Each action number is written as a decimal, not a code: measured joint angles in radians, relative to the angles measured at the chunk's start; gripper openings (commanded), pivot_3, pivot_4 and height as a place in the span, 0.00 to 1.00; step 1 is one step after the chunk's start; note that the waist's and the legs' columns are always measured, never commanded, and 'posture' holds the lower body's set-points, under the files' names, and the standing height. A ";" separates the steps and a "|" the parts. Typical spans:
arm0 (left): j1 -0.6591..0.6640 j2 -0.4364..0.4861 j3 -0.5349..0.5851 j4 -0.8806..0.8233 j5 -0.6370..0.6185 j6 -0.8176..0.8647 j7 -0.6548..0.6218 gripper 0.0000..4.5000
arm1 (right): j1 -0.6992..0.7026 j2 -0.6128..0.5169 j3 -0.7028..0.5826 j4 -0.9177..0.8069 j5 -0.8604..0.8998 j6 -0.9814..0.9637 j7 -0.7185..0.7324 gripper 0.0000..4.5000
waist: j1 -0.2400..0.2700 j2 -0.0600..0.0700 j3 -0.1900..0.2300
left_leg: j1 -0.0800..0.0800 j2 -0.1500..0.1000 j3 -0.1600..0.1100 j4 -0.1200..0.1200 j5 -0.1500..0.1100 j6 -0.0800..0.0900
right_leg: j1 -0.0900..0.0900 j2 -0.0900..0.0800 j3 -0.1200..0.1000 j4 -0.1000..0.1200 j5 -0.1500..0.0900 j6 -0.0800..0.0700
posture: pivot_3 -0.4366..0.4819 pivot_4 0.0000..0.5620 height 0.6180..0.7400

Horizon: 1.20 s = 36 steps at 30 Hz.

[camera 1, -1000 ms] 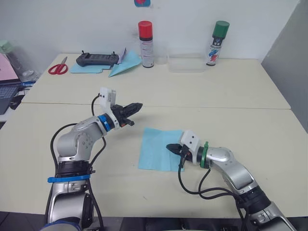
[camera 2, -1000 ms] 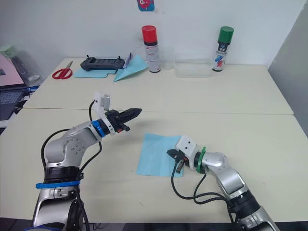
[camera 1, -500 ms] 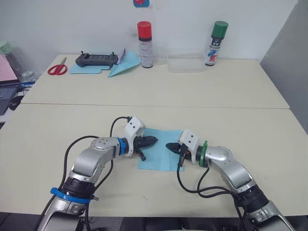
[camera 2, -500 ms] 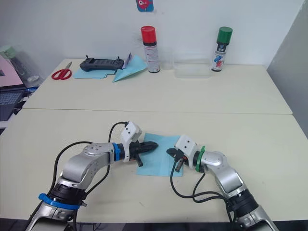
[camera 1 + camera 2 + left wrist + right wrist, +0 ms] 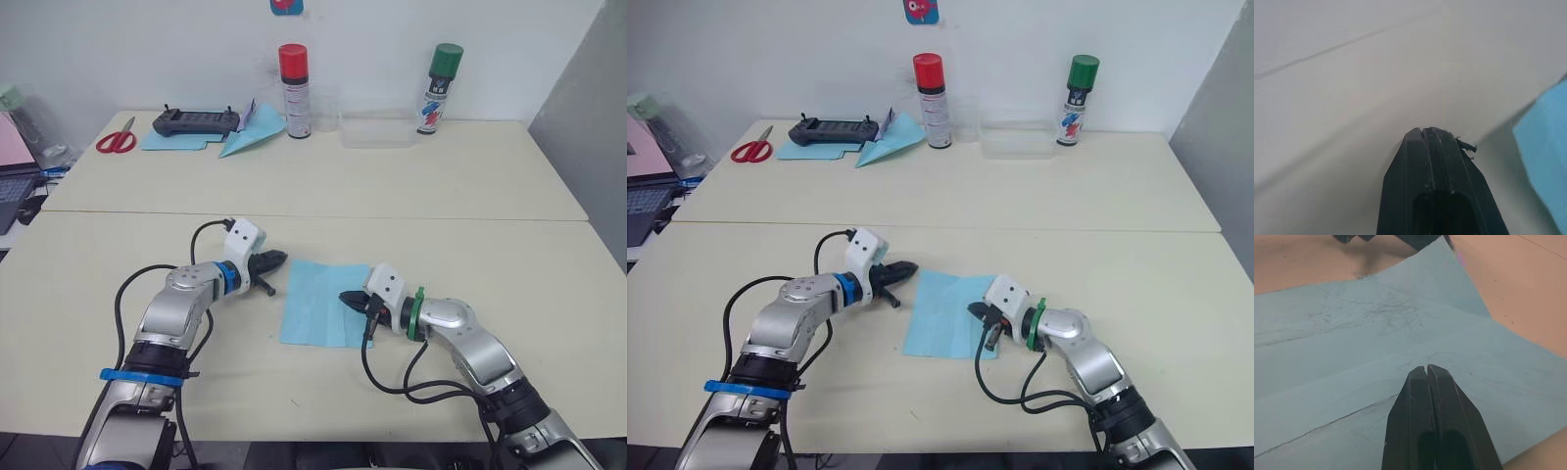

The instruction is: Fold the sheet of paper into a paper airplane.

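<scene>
Both pairs of fingers are pressed together, holding nothing. Right gripper (image 5: 345, 298) reaches over the right edge of the paper (image 5: 318, 302), lying flat on the tabletop (image 5: 509, 264); left gripper (image 5: 280, 259) points just beside its far left corner.

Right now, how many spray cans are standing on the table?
2. The red-capped spray can stands at the back near the teal paper dart; the green-capped spray can stands right of the clear plastic box.

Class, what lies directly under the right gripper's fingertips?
The creased sheet of paper lies flat beneath the shut right gripper. The table under the sheet is bare.
</scene>
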 measured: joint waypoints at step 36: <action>0.123 0.066 -0.239 -0.254 0.083 0.003 -0.160 0.00 | 0.028 0.056 -0.208 -0.147 0.138 0.273 -0.111 0.85 | 0.009 0.000 0.000 | -0.001 0.000 0.000 0.000 0.000 0.000 | 0.000 0.000 0.000 0.000 0.000 0.000 | 0.48 0.27 1.00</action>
